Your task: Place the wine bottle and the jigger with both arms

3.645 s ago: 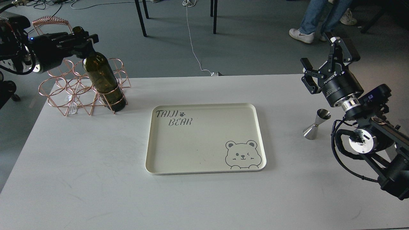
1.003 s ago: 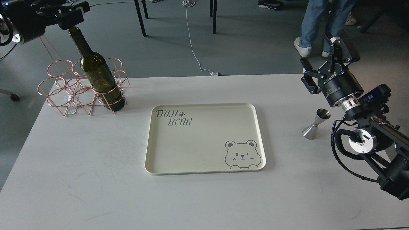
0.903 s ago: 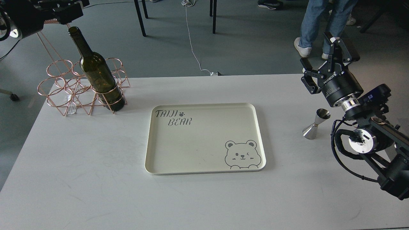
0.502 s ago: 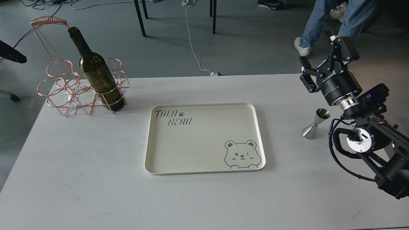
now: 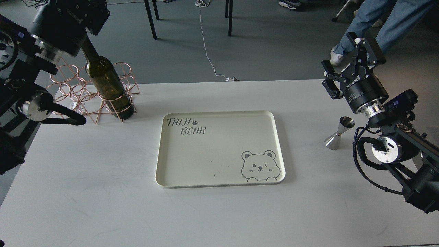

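The dark olive-green wine bottle (image 5: 108, 84) stands tilted in a ring of the copper wire rack (image 5: 73, 97) at the table's back left. My left gripper (image 5: 93, 16) is over the top of the bottle's neck and hides the mouth. Its fingers cannot be told apart. The silver jigger (image 5: 339, 133) stands upright on the table at the right, next to my right arm. My right gripper (image 5: 345, 59) is open and empty, held above and behind the jigger with its fingers pointing away from me.
A cream tray (image 5: 278, 144) with a bear drawing and "TAIJI BEAR" lettering lies in the middle of the white table (image 5: 103, 192). A person's legs (image 5: 374, 20) and chair legs (image 5: 151, 17) are on the floor behind the table.
My left arm had swung out of view to the left. It has come back in, and its gripper now covers the bottle's neck top. The right gripper has barely moved.
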### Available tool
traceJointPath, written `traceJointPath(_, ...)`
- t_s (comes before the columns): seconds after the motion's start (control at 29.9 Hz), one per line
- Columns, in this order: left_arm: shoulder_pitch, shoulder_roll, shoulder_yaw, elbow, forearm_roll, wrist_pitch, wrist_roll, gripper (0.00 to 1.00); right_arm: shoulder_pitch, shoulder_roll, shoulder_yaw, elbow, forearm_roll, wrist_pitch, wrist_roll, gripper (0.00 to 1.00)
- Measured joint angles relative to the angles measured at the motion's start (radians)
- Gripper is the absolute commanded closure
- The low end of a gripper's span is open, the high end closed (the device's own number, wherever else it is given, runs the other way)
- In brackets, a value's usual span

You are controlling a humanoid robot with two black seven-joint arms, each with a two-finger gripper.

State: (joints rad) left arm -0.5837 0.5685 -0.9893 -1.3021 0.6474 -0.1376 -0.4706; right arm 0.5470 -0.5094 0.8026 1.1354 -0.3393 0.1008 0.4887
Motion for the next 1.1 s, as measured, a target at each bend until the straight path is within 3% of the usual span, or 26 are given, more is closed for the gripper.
traceJointPath(0.17,0.14,-0.095,-0.056,-0.009,0.005,-0.015,0.025,0.02,-0.006,0.01,0.0,0.0,0.0,-0.002,0.0,0.01)
traceJointPath(0.33,0.255,-0.138,-0.089,-0.009,0.009,-0.107,0.04,0.02,-0.035,0.023,-0.002,0.0,0.0,-0.003,0.0,0.01)
traceJointPath(0.57,0.351,-0.192,-0.109,-0.008,0.009,-0.131,0.142,0.02,-0.066,0.03,-0.011,0.006,0.0,0.004,0.0,0.01)
traceJointPath(0.87,0.361,-0.271,-0.125,0.002,-0.002,-0.167,0.115,0.02,-0.072,0.049,-0.011,0.002,0.0,-0.001,0.0,0.01)
traceJointPath(1.1,0.363,-0.304,-0.141,0.025,-0.003,-0.155,0.119,0.02,-0.076,0.049,-0.013,0.001,0.0,0.0,0.0,0.01)
